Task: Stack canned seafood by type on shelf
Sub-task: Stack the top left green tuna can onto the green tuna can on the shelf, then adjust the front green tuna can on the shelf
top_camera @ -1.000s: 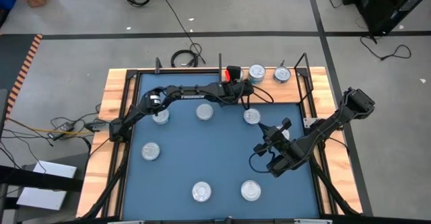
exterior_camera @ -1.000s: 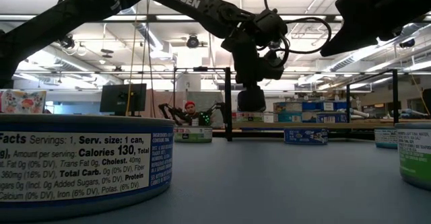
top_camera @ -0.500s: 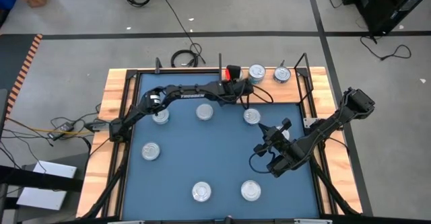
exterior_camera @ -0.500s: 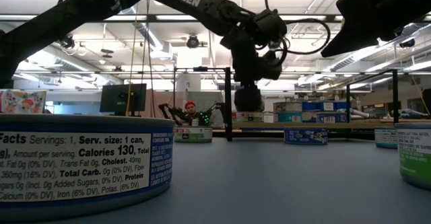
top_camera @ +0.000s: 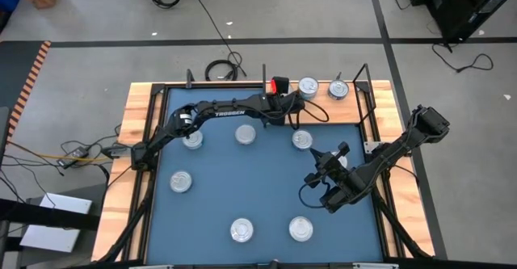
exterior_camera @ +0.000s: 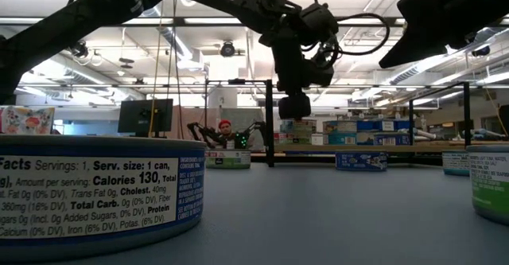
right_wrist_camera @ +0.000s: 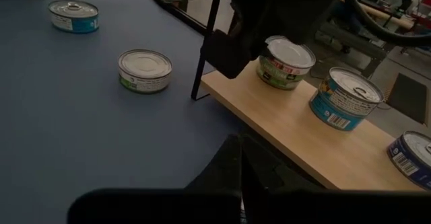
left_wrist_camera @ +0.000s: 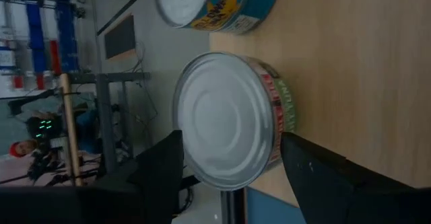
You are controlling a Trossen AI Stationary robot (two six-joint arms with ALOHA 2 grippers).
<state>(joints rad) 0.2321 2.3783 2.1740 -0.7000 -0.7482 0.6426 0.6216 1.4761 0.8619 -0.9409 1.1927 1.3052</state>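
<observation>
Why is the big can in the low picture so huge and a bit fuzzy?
In the low view, the near tin sits right by the camera, so it looms large and its label print looks soft, while bright ceiling lights leave the left arm's gripper a dark shape. In the left wrist view, the silver lid shines with pale glare.

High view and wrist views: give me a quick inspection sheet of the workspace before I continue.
Surface: large blue mat on a wood-edged table.
Job's things: seven short round silver-lidded tins on the mat; three more on the light-brown wooden shelf board.
Clutter: nothing seen.
Grippers: left gripper open, fingers either side of the green-labelled tin on the shelf; right gripper shut, above the mat.
Cables: black coil on the floor behind the table.
Surroundings: grey floor; person far off.
</observation>
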